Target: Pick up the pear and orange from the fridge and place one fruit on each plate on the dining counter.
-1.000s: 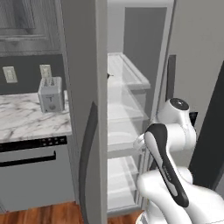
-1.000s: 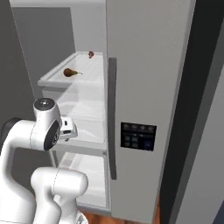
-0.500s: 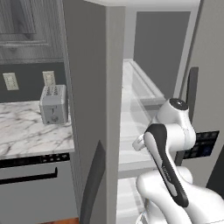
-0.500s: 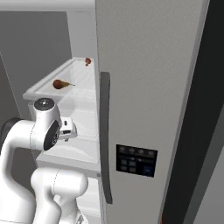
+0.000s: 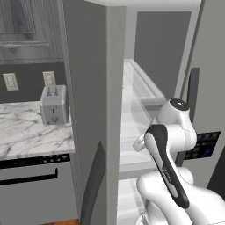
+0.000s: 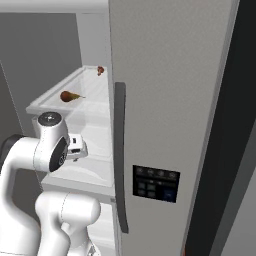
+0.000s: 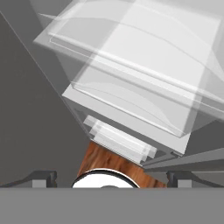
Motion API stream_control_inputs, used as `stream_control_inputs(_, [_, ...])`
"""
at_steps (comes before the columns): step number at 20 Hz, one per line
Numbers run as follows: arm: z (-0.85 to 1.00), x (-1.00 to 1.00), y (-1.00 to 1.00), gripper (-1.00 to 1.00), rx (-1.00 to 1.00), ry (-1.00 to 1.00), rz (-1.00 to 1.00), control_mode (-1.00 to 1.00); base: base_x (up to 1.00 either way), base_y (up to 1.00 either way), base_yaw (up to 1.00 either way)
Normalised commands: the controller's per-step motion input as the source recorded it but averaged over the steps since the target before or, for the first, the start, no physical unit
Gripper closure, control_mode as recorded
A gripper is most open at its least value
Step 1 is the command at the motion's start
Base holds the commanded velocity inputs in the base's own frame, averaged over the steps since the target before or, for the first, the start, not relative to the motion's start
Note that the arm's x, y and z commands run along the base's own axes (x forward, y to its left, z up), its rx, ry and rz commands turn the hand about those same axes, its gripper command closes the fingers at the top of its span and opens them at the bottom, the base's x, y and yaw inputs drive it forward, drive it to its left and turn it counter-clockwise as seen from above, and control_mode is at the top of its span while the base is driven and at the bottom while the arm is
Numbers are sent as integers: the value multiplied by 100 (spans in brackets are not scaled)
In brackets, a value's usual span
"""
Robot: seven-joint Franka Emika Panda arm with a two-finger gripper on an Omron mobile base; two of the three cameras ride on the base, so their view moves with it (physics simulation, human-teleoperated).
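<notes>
Left base view: the tall grey double-door fridge (image 5: 88, 88) stands open beside a silver toaster (image 5: 53, 104); closer than before.
Right base view: the dark reddish-brown fruit (image 6: 68, 96) lies on an upper white shelf (image 6: 47, 102), unpicked.
Hand view: the gripper (image 7: 112, 177), fingers wide apart and empty, faces lower shelves.
Progress: nothing placed yet.

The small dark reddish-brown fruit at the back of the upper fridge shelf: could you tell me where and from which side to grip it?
Take the small dark reddish-brown fruit across the middle of its round body, probably coming from the grey fridge's open front above the white shelf. It sits far back, so pass right of the brown tapered item lying nearer the front.
</notes>
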Motion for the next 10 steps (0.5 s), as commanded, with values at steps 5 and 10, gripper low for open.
stream_control_inputs(5, [0, 0, 0, -100, 0, 0, 0, 100, 0, 0, 0])
stream_control_inputs(10, [0, 0, 0, -100, 0, 0, 0, 100, -13, 0, 0])
